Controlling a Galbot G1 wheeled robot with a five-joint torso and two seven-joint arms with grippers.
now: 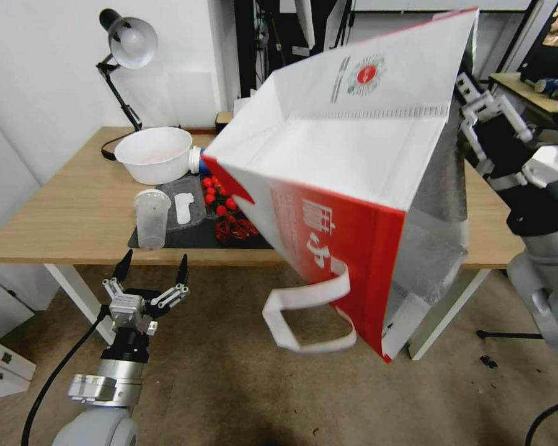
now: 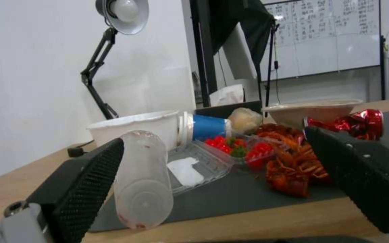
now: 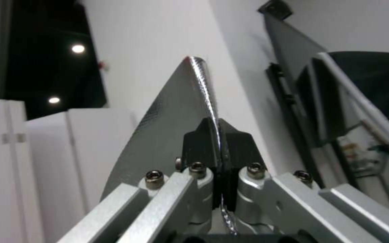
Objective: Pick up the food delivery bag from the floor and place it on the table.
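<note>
Head view: right arm raised at the right side, elbow bent, forearm reaching up and inward. Right claw point(image 1: 471, 102) sits at the rear upper rim of the food delivery bag point(image 1: 353, 155), mostly hidden behind it. Bag hangs in the air, tilted hard, mouth with foil lining facing right and down, lowest corner toward the carpeted floor point(image 1: 229, 384). It hangs over the desk point(image 1: 74, 210) front edge, part above the top, part out over the floor. White strap handle point(image 1: 307, 319) dangles loose below the red side panel. Left arm low at the left, forearm pointing up, left claw point(image 1: 154, 267) spread wide with nothing in it, just below the desk's front edge, near the clear plastic cup point(image 1: 150, 218). Dark mat point(image 1: 186, 236) carries the cup, a clear tray point(image 1: 183, 209) and red food point(image 1: 226, 210); white bowl point(image 1: 155, 153) and desk lamp point(image 1: 125, 46) behind. Left part of the desk top is bare wood; the bag covers the middle.

Left wrist view: both black fingers point(image 2: 88, 182) wide apart, nothing between them, roughly level with the desk top. Cup stands close ahead by one finger, red food by the other.

Right wrist view: right claw's black pads point(image 3: 203, 145) pinched tight on a thin foil-lined edge of the bag, the sheet rising up from them. Wall and ceiling lights beyond.
</note>
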